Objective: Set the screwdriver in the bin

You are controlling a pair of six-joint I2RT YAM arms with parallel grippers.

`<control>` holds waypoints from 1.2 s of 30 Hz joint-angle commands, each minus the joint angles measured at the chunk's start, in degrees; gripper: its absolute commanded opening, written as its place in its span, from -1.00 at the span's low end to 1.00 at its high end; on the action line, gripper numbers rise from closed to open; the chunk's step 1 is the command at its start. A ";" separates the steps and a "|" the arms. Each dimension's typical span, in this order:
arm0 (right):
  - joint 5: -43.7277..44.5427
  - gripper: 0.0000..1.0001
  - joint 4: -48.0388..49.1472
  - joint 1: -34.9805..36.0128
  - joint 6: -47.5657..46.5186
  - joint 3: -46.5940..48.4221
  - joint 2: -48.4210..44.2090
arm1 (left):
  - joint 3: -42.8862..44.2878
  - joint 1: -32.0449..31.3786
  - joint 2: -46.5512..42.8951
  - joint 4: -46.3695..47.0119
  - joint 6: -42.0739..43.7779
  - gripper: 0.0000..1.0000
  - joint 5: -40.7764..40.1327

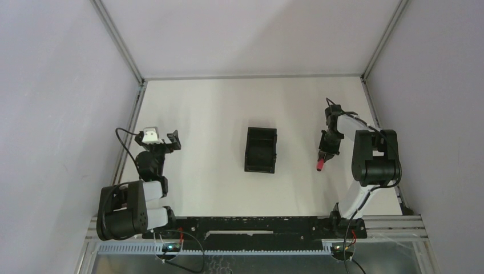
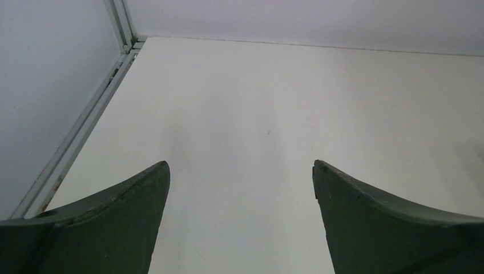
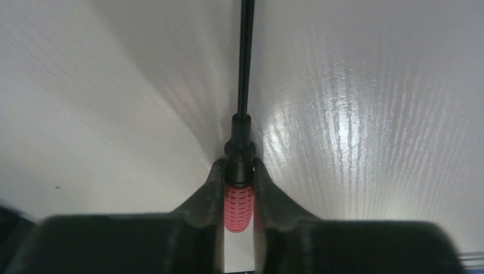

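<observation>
My right tool (image 3: 237, 171) is clamped on the small screwdriver (image 3: 242, 137) with the ribbed red handle and thin black shaft. In the right wrist view, both fingers press against the sides of the handle just behind the black collar. The shaft runs straight out ahead of the fingertips over the white table (image 1: 211, 108). From above I see only the red end of the handle poking out below the tool, on the right side of the table. The shaft is too thin to make out there. I cannot tell whether the screwdriver rests on the surface or is just off it.

The small black rectangular plastic bin (image 1: 248, 154), open-topped with a divider across it, sits near the middle of the table. It is well apart from the screwdriver, on its left, and nothing shows inside it.

My left tool (image 2: 240, 168) is on the far left with its fingers apart and only bare table between them, so it has no part in this.

I judge the step in hand to be the grasp, with the carry not yet begun. The next move calls for lifting high enough to clear the bin's wall and travelling left. Then I need to turn the screwdriver along the bin's length so it fits a compartment before I let go.
</observation>
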 commanded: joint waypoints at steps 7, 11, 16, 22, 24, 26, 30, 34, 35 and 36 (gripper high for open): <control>1.20 -1.00 -9.82 0.99 -4.97 7.80 -4.26 | -0.22 -0.04 -0.15 1.65 0.13 1.00 0.08; -0.65 -1.00 -23.31 1.02 -5.82 17.29 -6.23 | -0.22 -0.04 -0.15 1.64 0.08 1.00 0.09; 0.55 -1.00 -34.76 1.66 -5.43 29.02 -7.94 | -0.24 0.00 -0.17 1.71 0.13 1.00 0.09; 2.04 -1.00 -38.28 4.80 -3.13 35.53 -9.28 | -0.19 0.00 -0.16 1.65 0.13 1.00 0.12; 1.88 -1.00 -35.71 7.27 -0.83 35.72 -9.62 | -0.21 -0.04 -0.15 1.67 0.13 1.00 0.08; 0.40 -1.00 -31.75 11.17 1.72 35.67 -9.96 | -0.19 -0.04 -0.15 1.69 0.09 1.00 0.08; -2.57 -1.00 -25.66 22.18 5.90 39.38 -6.78 | -0.23 -0.04 -0.15 1.70 0.13 1.00 0.10; -3.40 -1.00 -25.14 31.69 6.45 49.33 0.88 | -0.20 -0.03 -0.16 1.67 0.12 1.00 0.11; -3.02 -1.00 -25.68 33.72 6.06 52.41 2.94 | -0.22 -0.01 -0.20 1.66 0.13 1.00 0.09; -2.63 -1.00 -25.90 35.48 5.54 55.27 4.71 | -0.19 0.06 -0.19 1.64 0.10 1.00 0.10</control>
